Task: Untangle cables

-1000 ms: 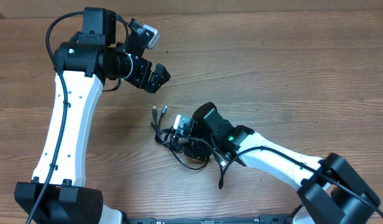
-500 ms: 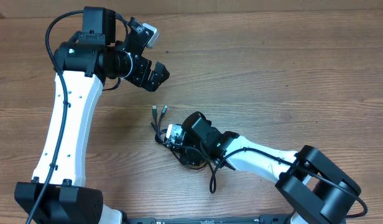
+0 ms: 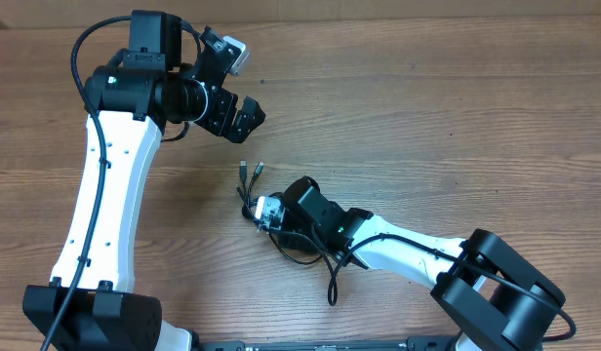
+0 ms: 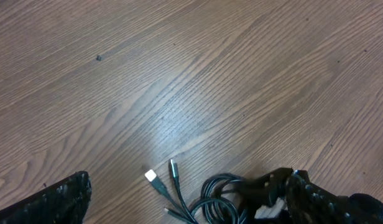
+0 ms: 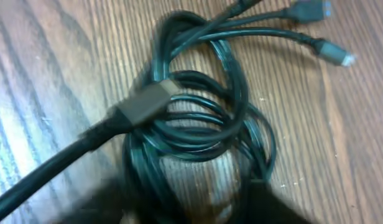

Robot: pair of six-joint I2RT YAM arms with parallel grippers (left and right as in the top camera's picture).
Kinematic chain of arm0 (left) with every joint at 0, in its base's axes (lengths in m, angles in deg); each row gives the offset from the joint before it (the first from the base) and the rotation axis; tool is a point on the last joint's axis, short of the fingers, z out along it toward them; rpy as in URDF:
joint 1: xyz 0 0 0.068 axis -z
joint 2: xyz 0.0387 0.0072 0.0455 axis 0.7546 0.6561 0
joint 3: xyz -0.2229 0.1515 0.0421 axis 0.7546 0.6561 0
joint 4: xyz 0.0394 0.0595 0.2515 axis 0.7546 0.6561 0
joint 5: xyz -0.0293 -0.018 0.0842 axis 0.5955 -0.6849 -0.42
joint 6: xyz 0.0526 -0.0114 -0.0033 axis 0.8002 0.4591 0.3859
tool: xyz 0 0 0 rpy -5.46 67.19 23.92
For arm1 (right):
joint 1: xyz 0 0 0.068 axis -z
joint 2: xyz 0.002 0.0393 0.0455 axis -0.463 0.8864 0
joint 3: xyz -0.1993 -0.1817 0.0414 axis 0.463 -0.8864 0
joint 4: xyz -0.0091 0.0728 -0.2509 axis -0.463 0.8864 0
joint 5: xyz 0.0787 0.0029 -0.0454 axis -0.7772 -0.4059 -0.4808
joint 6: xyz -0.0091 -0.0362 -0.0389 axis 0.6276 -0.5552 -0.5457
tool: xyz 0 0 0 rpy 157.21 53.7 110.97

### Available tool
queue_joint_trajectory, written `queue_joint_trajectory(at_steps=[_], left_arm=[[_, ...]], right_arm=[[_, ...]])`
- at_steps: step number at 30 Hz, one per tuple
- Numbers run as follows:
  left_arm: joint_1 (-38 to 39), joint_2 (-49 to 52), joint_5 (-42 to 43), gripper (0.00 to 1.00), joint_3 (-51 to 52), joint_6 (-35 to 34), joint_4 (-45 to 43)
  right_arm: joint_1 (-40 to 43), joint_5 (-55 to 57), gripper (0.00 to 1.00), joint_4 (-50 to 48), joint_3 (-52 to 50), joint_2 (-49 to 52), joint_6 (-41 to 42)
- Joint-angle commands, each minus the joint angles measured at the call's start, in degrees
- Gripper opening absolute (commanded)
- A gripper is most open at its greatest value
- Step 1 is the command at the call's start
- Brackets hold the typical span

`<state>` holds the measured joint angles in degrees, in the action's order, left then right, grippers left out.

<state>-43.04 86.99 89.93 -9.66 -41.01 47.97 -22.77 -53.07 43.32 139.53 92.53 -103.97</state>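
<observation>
The cables [image 3: 302,251] lie as a tangled black coil on the wooden table, with their plug ends [image 3: 248,175] fanned toward the far left. My right gripper [image 3: 264,210] is down on the coil's right part. In the right wrist view the cables [image 5: 198,112] fill the frame. A dark connector [image 5: 145,102] lies across the loops. My right gripper [image 5: 198,208] shows as two blurred dark fingers astride the strands, with wood between them. My left gripper [image 3: 250,115] hovers open above and left of the plugs. In the left wrist view the cables [image 4: 216,196] lie below my left gripper [image 4: 191,186].
One cable tail [image 3: 334,283] trails toward the table's near edge beside the right arm. Bare wooden table [image 3: 457,117] stretches to the right and far side. The left arm's white link [image 3: 105,205] stands along the left side.
My right arm has slid left over the coil, bringing its gripper down onto the cables near the plugs. The left arm has not moved.
</observation>
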Motion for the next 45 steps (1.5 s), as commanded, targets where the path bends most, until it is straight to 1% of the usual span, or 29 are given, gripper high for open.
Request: queue_joint_trajectory(at_steps=[1,3,6,9,17,20,25,32,36,41,45], left_arm=[[-0.28,-0.26,-0.22,1.0,-0.07,0.09,-0.09],[-0.28,-0.26,-0.22,1.0,-0.07,0.09,0.09],[-0.28,-0.26,-0.22,1.0,-0.07,0.09,0.44],[-0.28,-0.26,-0.22,1.0,-0.07,0.09,0.7],[-0.28,-0.26,-0.17,1.0,-0.07,0.09,1.05],[-0.28,-0.26,0.02,1.0,-0.07,0.02,1.22],[-0.28,-0.26,0.72,1.0,-0.07,-1.79,1.31],[-0.28,-0.26,10.58,0.99,-0.07,-2.29,1.31],[-0.28,-0.26,14.01,1.0,-0.07,-6.56,1.31],[-0.33,-0.26,17.86,1.0,-0.07,-12.76,1.92],[-0.31,-0.26,25.09,1.0,-0.07,-14.08,4.61]], right_arm=[[-0.22,-1.88,0.31,0.33,0.87,0.42,-0.17],[-0.22,-2.67,0.19,0.48,0.87,0.42,0.26],[-0.2,-3.23,0.13,0.44,0.87,0.39,1.11],[-0.07,-3.23,0.04,0.68,0.87,0.02,2.34],[0.63,-3.26,0.04,0.76,0.87,-4.02,10.58],[2.01,-3.32,0.04,1.53,0.87,-7.54,15.28],[6.12,-5.51,0.04,4.52,0.87,-15.28,20.11],[15.15,-13.27,0.04,8.72,0.87,-27.47,26.73],[21.11,-19.15,0.04,8.9,0.87,-33.11,30.8],[27.58,-23.63,0.04,8.72,0.87,-36.74,35.17],[31.85,-28.48,0.04,6.8,0.87,-37.59,39.76]])
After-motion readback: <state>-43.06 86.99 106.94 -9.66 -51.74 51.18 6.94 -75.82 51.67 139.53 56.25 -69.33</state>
